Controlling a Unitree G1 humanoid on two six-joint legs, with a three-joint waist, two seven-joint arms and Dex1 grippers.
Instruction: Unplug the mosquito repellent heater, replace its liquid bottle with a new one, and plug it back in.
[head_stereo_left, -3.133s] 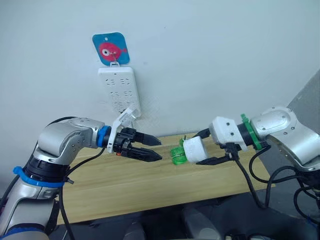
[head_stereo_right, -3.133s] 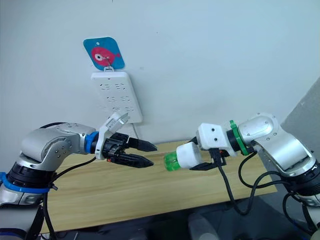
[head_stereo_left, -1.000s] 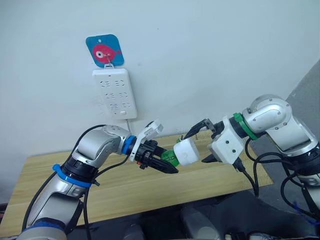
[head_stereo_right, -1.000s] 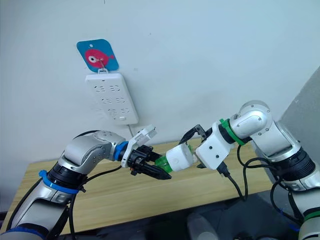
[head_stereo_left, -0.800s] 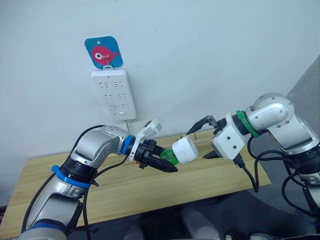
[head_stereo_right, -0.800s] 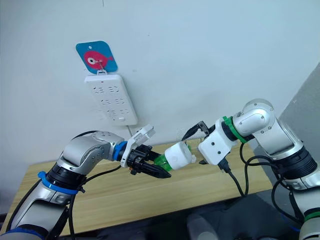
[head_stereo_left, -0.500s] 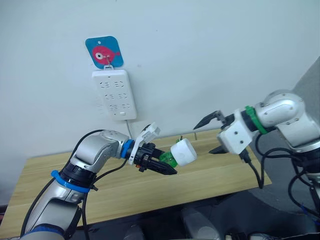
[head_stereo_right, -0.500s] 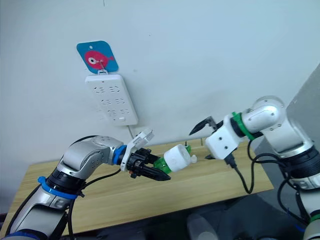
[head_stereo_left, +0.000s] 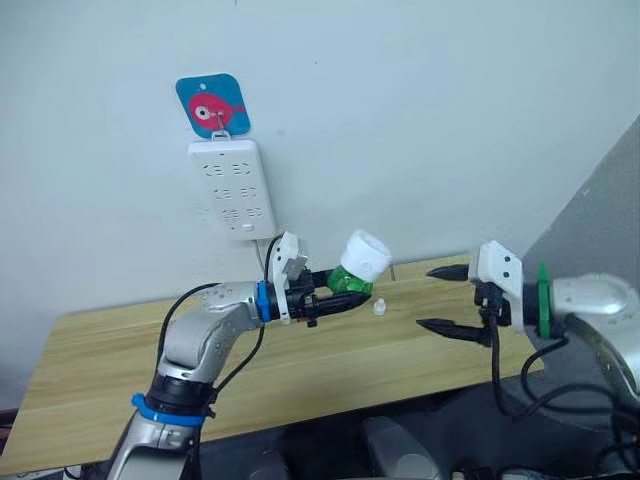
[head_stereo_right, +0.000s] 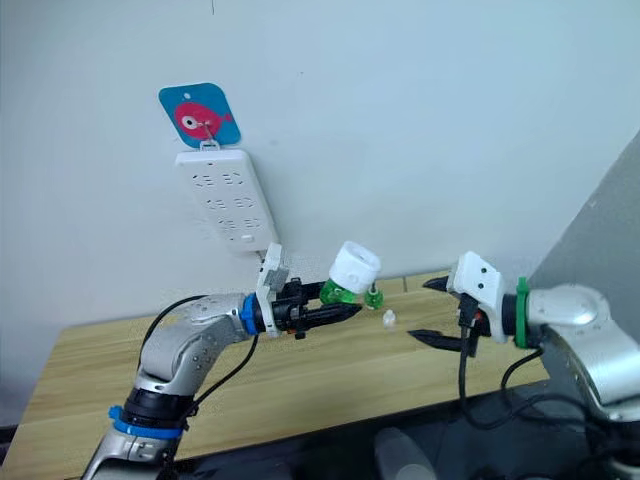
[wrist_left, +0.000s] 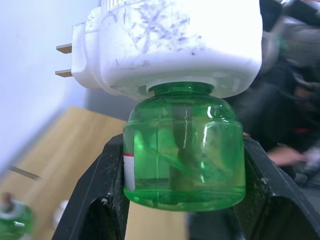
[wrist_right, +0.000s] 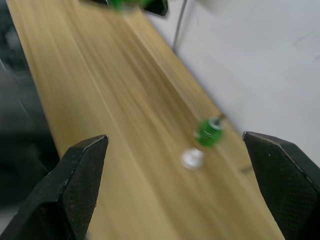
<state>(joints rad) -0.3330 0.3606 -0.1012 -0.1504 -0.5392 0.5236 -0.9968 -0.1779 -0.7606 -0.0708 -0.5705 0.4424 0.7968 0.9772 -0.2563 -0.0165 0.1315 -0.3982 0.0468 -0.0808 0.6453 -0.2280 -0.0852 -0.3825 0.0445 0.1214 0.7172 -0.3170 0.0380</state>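
Right gripper (head_stereo_left: 447, 298) withdrawn, agape; left gripper (head_stereo_left: 345, 298) grips bottle (wrist_left: 183, 150).

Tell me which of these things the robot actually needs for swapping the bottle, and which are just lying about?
Needed:
- heater, with its green bottle held in the left gripper
- power strip on the wall
- second green bottle on the table
- right gripper, open

Lying about:
- small white cap on the table
- fish sign

Heater (wrist_left: 175, 45): white matt plastic, scuffed; metal prongs (wrist_left: 64, 60). Liquid bottle (wrist_left: 182, 150): glossy clear green plastic. Table (head_stereo_left: 300, 375): pale smooth wood. Power strip (head_stereo_left: 232, 188): white plastic.
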